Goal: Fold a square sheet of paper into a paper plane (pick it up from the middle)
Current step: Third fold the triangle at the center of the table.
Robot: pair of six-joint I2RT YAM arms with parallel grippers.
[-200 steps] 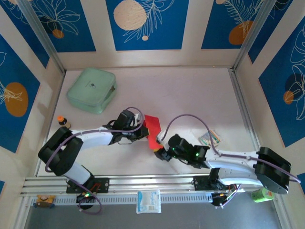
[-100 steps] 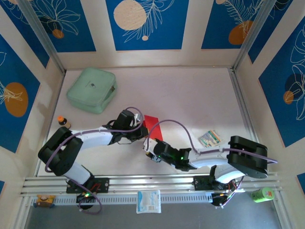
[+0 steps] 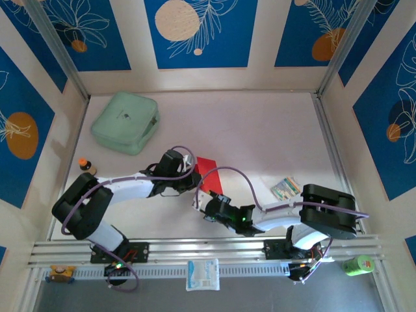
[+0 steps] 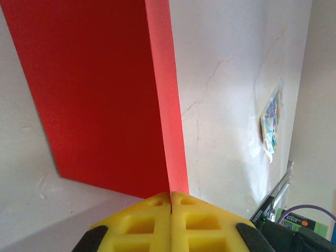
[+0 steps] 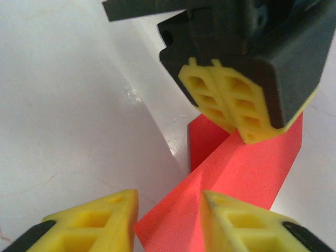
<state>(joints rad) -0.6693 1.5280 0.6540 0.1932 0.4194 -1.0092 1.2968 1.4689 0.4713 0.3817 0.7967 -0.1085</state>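
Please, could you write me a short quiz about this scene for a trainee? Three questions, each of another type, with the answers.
1. True or false: the left gripper is shut on the red paper.
2. Where does the mint-green case lie in the top view? A) far left B) near right C) between the grippers
3. Fill in: the right gripper has its jaws ____, with the paper seen between them.
Key: 1 true; 2 A; 3 open.

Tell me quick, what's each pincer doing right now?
Left pincer: closed, pinching the edge of the red sheet of paper.
Right pincer: open, the sheet's tip between its jaws, not clamped.
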